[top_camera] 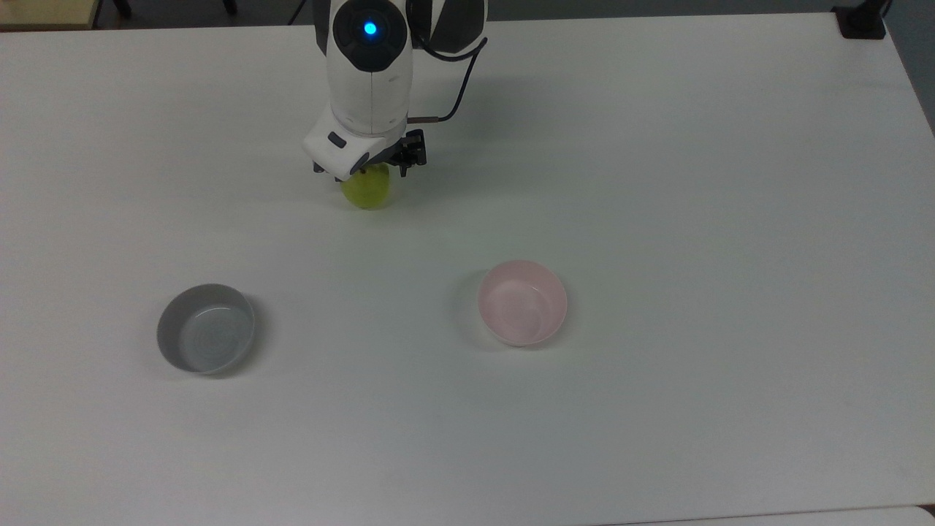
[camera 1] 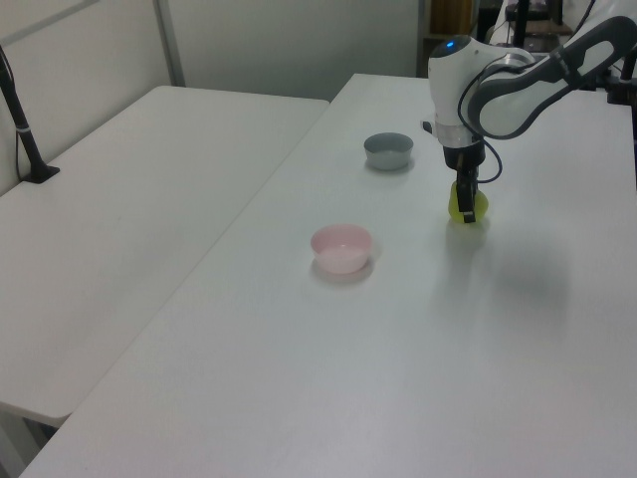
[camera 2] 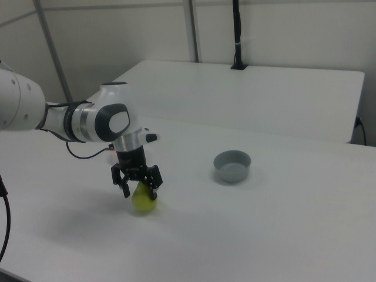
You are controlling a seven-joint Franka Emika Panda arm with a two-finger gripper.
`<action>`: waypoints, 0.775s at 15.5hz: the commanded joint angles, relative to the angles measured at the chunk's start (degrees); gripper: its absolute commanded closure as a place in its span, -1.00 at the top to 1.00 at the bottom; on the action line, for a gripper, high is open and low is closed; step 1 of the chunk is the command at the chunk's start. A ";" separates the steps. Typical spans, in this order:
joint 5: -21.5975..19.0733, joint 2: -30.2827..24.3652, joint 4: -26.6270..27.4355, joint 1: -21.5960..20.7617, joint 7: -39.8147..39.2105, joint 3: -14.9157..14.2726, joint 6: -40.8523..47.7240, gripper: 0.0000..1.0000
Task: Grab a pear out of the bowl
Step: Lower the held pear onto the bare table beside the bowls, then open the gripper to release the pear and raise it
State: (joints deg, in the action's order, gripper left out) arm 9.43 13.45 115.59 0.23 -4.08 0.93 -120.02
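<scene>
The yellow-green pear (top_camera: 367,191) rests on the white table, well away from the pale pink bowl (top_camera: 523,302), which holds nothing. My gripper (top_camera: 367,175) points straight down over the pear, one finger on each side of its upper half, wide open. The right view has the pear (camera 2: 144,201) touching the tabletop under the gripper (camera 2: 141,192). In the left view the pear (camera 1: 476,207) sits to the right of the pink bowl (camera 1: 340,247), with the gripper (camera 1: 464,204) partly covering it.
A grey bowl (top_camera: 207,328) of similar size stands at the top view's left; it is the grey bowl (camera 2: 232,166) in the right view. A second white table (camera 1: 119,219) adjoins this one. A black post (camera 1: 22,119) stands on it.
</scene>
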 commanded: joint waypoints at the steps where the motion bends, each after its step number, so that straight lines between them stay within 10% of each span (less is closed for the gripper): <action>1: 0.33 -2.19 -3.43 -0.40 1.00 -0.84 2.31 1.00; 12: -5.74 -8.26 -21.27 -1.11 1.00 -3.30 19.72 1.00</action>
State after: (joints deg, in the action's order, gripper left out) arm 4.86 7.05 97.54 0.37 -3.74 -0.51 -104.62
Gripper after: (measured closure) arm 0.000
